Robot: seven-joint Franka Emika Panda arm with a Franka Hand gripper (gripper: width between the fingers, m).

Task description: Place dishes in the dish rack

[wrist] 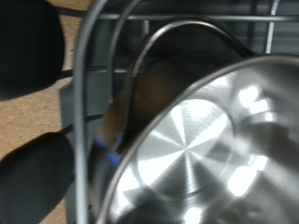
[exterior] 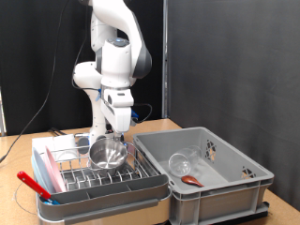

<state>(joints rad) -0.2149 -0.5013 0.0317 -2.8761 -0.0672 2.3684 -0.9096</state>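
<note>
Gripper [exterior: 114, 134] sits over the steel bowl [exterior: 107, 153] in the dish rack [exterior: 141, 185], grip state unclear; glass [exterior: 182, 162] and spoon [exterior: 192, 178] at 3 o'clock in the grey crate [exterior: 246, 172].

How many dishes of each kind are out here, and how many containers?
Shiny round steel bowl, in the pale wire-grid dish rack under the gripper: 1
Clear drinking glass, in the grey plastic crate: 1
Reddish-brown spoon, in the crate: 1
Pink plate, in the rack: 1
Pale blue plate, in the rack: 1
Red-handled utensil, in the rack: 1
Containers, rack and crate: 2
Total: at least 8
</note>
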